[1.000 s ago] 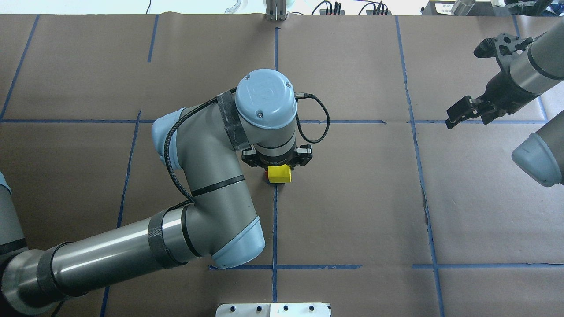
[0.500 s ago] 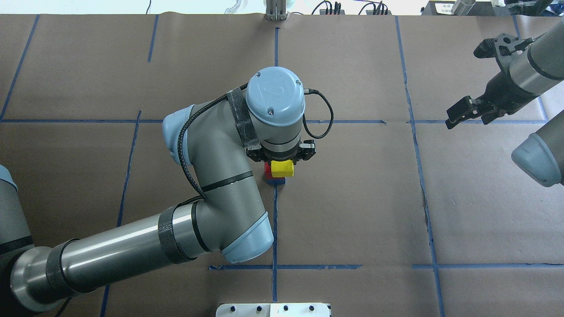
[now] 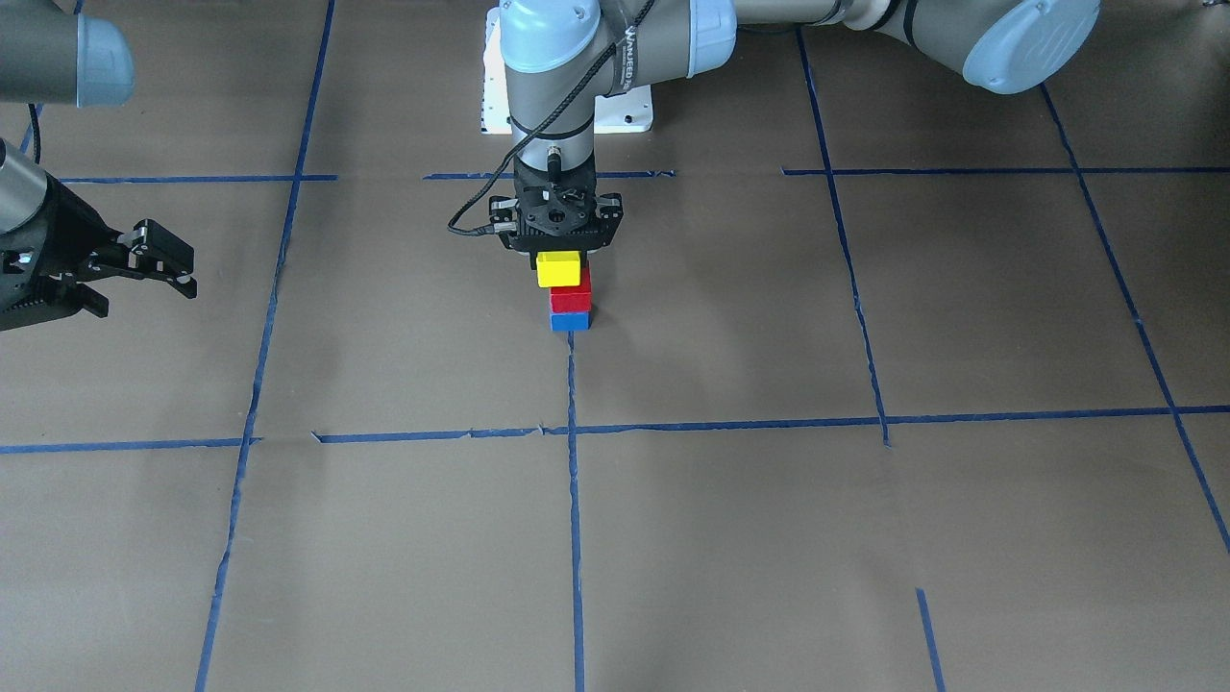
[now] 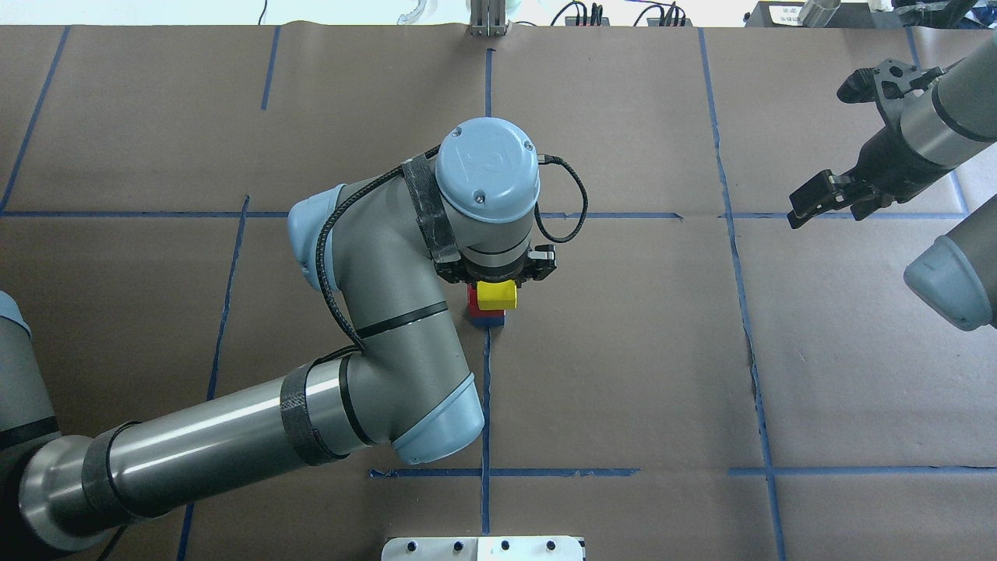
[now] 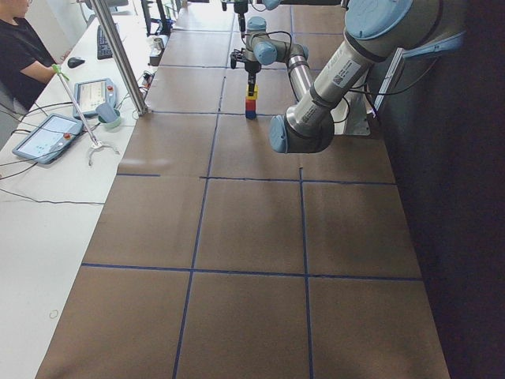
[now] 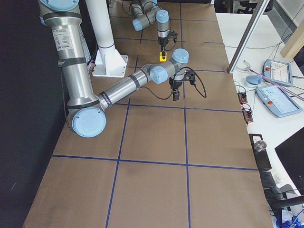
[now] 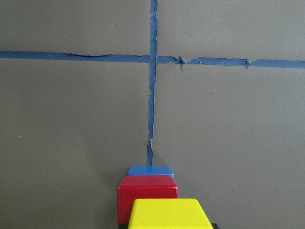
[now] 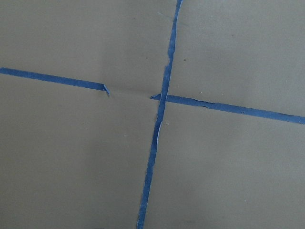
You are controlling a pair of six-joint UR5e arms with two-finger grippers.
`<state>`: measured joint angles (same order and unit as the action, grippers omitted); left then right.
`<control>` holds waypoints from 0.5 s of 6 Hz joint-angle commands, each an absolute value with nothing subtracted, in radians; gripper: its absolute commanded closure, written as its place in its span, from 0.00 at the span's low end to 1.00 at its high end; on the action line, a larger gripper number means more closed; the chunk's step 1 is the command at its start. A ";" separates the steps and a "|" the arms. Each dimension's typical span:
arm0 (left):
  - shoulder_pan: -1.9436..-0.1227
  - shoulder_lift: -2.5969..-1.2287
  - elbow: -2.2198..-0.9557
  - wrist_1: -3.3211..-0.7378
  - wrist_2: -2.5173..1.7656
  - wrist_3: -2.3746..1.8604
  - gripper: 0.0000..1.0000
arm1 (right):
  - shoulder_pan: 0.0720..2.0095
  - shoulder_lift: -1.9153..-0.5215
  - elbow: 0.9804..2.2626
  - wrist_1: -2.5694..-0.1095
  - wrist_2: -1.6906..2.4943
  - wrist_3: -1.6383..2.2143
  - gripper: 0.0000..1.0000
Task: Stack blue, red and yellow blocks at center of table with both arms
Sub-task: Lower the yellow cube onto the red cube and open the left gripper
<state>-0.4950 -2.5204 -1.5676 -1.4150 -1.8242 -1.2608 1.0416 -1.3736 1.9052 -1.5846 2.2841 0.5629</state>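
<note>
A blue block (image 3: 570, 321) sits at the table's centre on a blue tape line, with a red block (image 3: 571, 298) on top of it. My left gripper (image 3: 557, 246) points straight down and is shut on a yellow block (image 3: 559, 269), which it holds right on top of the red one, a little off to one side. In the left wrist view the yellow block (image 7: 170, 213) fills the bottom edge, ahead of red (image 7: 148, 188) and blue (image 7: 150, 171). My right gripper (image 4: 826, 202) is open and empty, hovering far to the right over bare paper.
Brown paper with blue tape lines (image 4: 486, 405) covers the table. A white base plate (image 4: 483, 548) lies at the robot's edge. An operator (image 5: 17, 55), tablets (image 5: 47, 136) and a metal post (image 5: 118, 51) stand along the far side.
My left arm carried the yellow block away from the robot until it came over the red and blue stack, then nearly stopped. The right arm has stayed put.
</note>
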 commanded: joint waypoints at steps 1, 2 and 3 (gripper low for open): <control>-0.497 -2.517 -1.568 -1.414 -1.824 -1.261 0.95 | 1.042 -1.374 1.907 -1.585 2.284 0.563 0.00; -0.497 -2.517 -1.568 -1.414 -1.824 -1.261 0.95 | 1.042 -1.377 1.908 -1.585 2.284 0.563 0.00; -0.499 -2.516 -1.568 -1.414 -1.824 -1.261 0.95 | 1.042 -1.378 1.908 -1.585 2.284 0.564 0.00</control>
<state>-0.4976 -2.5167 -1.5677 -1.4143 -1.8239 -1.2609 1.0416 -1.3767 1.9076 -1.5846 2.2841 0.5634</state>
